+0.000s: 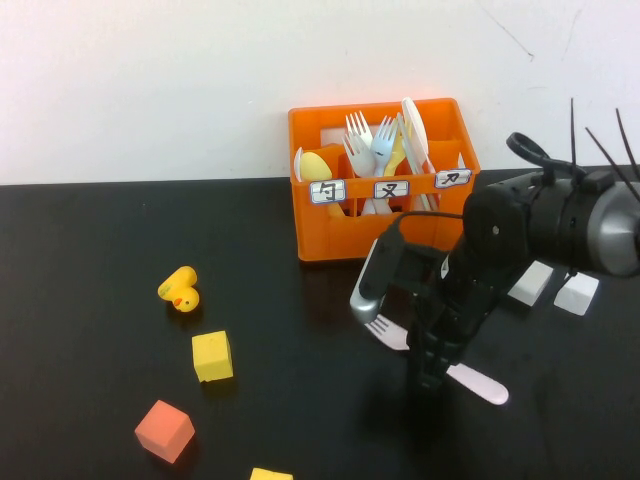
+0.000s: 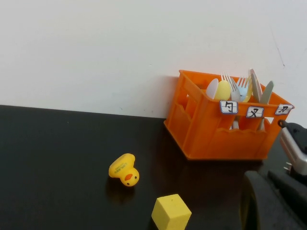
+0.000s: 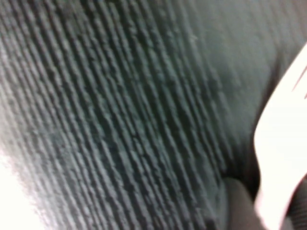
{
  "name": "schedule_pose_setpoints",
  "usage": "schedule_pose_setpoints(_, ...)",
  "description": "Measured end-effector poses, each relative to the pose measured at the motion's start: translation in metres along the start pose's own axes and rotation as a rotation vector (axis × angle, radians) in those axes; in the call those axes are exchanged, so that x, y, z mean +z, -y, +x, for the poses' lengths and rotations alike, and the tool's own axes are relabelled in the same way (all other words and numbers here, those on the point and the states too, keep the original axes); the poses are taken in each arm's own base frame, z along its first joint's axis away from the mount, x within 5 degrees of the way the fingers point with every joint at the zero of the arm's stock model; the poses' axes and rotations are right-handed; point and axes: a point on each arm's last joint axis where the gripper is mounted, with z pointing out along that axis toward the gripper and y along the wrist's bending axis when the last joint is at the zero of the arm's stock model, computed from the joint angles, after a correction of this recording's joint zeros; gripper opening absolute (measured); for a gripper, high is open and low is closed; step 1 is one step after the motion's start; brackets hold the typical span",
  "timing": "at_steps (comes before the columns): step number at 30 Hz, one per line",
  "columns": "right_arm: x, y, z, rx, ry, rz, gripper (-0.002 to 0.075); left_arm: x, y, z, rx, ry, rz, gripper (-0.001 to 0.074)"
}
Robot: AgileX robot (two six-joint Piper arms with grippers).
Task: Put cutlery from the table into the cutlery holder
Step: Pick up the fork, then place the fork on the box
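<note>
The glossy black counter [image 1: 90,240] carries the orange cutlery holder [image 1: 383,215] at its far edge, already stocked with upright forks and knives behind three white labels. Just in front of the holder, the right arm reaches steeply down, its end effector [image 1: 432,368] planted over a pale pink fork [image 1: 470,378] lying flat on the counter, tines toward the robot's left, handle emerging on the right. Whether the fingers have closed on the fork cannot be told; the right wrist view shows the fork's head and neck at the fingertips. The left end effector is out of view. Judged step: grasping the fork. Done well, the grip closes across the narrow shaft at mid-length and lifts straight up before swinging to the holder.
</note>
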Motion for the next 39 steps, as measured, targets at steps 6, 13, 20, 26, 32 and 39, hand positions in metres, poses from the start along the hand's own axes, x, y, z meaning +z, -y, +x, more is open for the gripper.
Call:
schedule_pose_setpoints(6,0.000,-0.002,-0.001,-0.003,-0.002,-0.002,0.0120,0.000,0.000,0.000,-0.002,0.000,0.000,-0.0001)
schedule_pose_setpoints(13,0.000,-0.001,-0.002,0.004,0.010,0.011,0.0120,0.000,0.000,0.000,0.004,0.002,-0.002,-0.0001)
schedule_pose_setpoints(20,-0.004,-0.002,-0.004,0.042,0.032,0.013,0.0120,0.000,0.000,0.000,0.007,0.003,-0.003,-0.0001)
schedule_pose_setpoints(26,-0.046,-0.003,-0.015,0.097,0.187,0.056,0.0120,0.000,-0.001,-0.001,0.030,0.010,-0.011,-0.0001)
schedule_pose_setpoints(32,-0.113,-0.002,-0.027,0.116,0.427,0.207,0.0120,0.000,-0.001,-0.001,0.033,0.011,-0.013,-0.0001)
schedule_pose_setpoints(39,-0.170,0.017,-0.044,0.172,0.822,0.543,0.0120,0.000,-0.001,-0.001,0.038,0.012,-0.014,-0.0001)
